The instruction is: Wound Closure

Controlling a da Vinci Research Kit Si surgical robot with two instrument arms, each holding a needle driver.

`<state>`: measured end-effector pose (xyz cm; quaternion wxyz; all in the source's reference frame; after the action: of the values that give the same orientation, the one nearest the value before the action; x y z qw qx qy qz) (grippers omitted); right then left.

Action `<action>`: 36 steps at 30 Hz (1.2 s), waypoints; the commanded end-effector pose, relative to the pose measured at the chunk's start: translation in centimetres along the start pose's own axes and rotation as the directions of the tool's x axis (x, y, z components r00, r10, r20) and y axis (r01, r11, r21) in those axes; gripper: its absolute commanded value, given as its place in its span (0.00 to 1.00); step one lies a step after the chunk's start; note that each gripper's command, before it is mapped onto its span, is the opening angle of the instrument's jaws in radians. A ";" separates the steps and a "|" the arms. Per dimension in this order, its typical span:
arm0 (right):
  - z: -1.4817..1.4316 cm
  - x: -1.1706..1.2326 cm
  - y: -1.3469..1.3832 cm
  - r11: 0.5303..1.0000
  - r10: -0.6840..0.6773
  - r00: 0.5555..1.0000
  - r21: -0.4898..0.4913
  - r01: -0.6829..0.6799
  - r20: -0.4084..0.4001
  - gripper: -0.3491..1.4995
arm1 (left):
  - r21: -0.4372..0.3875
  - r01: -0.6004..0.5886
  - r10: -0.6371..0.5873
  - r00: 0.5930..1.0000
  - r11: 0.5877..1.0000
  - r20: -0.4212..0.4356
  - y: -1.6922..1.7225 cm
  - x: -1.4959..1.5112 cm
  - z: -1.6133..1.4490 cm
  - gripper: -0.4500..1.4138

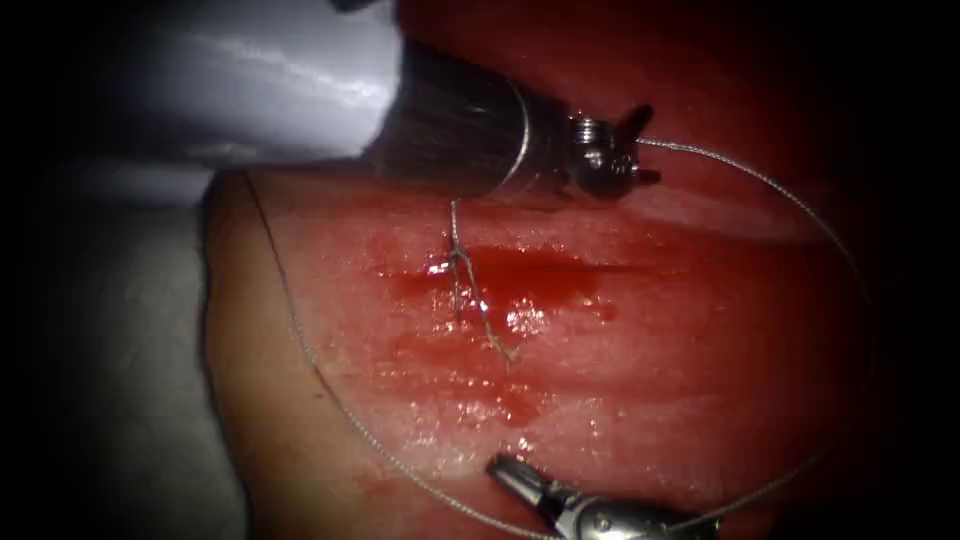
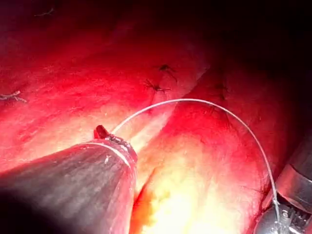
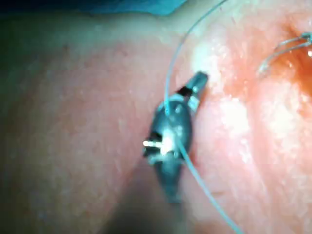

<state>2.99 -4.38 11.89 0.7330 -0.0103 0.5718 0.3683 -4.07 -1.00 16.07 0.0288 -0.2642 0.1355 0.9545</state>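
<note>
Now my left tool (image 1: 640, 140) grips the thread (image 1: 800, 205); my right tool (image 1: 510, 470) is closed, over the tissue (image 1: 640, 340).

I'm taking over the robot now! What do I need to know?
Left tool: the thread starts at its tip, above the cut; I can't tell its grip.
Right tool: jaws shut, holding nothing, below the cut; the thread loops round to the right and passes its wrist.
Needle: I cannot place it.
Done: one knotted stitch across the cut, with red fluid around it.
Left: the cut to the stitch's right probably still needs closing.
</note>
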 end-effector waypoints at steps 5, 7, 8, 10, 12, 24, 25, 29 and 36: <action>-0.01 -0.09 -0.12 1.000 0.004 1.000 0.006 -0.004 0.004 0.00 | -0.003 -0.019 0.019 1.000 1.000 0.004 0.20 -0.12 0.34 0.46; 0.00 -0.09 -0.13 1.000 0.004 1.000 0.005 -0.004 0.003 0.00 | -0.007 -0.027 0.027 1.000 1.000 -0.004 0.22 -0.14 0.39 0.34; 0.01 -0.09 -0.14 1.000 0.004 1.000 0.005 -0.004 0.003 0.00 | -0.014 -0.034 0.033 0.999 0.999 -0.016 0.21 -0.14 0.41 0.22; 0.02 -0.10 -0.15 1.000 0.004 1.000 0.005 -0.004 0.003 0.00 | -0.033 -0.034 0.032 0.998 0.999 -0.051 0.19 -0.13 0.39 0.00; 0.03 -0.10 -0.17 1.000 0.003 1.000 0.007 -0.003 0.002 0.00 | -0.064 -0.039 0.031 0.993 0.997 -0.118 0.16 -0.12 0.33 0.00; 0.00 -0.06 -0.13 1.000 0.006 1.000 0.028 -0.006 0.005 0.00 | -0.123 0.222 -0.253 0.881 0.967 -0.400 -0.25 0.09 -0.71 0.00; -0.01 -0.05 -0.11 1.000 0.007 1.000 0.029 -0.007 0.006 0.00 | -0.137 0.243 -0.279 0.864 0.960 -0.419 -0.29 0.10 -0.80 0.00; -0.07 0.12 0.03 0.998 -0.055 0.998 0.013 0.055 0.019 0.00 | -0.210 0.325 -0.387 0.780 0.922 -0.492 -0.41 0.10 -1.16 0.00; 0.04 0.39 0.22 0.993 -0.066 0.995 0.102 0.058 0.072 0.56 | -0.318 0.413 -0.519 0.625 0.853 -0.583 -0.64 0.07 -1.73 0.00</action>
<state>2.89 -3.89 11.63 0.7645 0.0237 0.5623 0.3143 -3.11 -0.78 14.33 0.2070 -0.6113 -0.0109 0.7638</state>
